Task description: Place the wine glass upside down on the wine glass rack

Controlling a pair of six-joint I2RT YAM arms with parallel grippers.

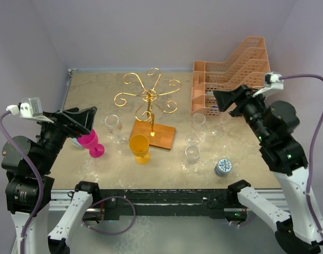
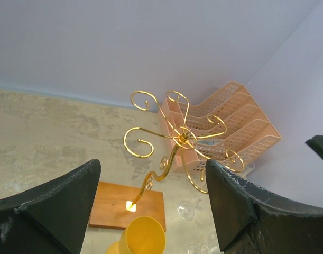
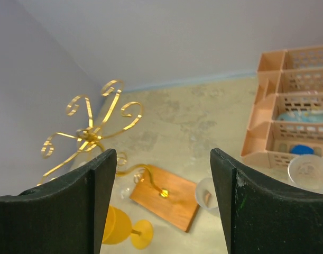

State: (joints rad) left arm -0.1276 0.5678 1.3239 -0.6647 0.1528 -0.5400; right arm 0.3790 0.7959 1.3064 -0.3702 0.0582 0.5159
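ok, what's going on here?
Two arms are meant to hang a wine glass upside down on the gold rack; nothing hangs on it yet. Both hands are open and empty. The left hand is raised beside the pink glass, and the right hand is in front of the peach trays. The yellow glass and several clear glasses stand on the table around the rack's base.

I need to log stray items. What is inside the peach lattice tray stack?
The peach tray stack holds a pale blue item in one tier and a blue object in another. Lattice walls hide the rest.
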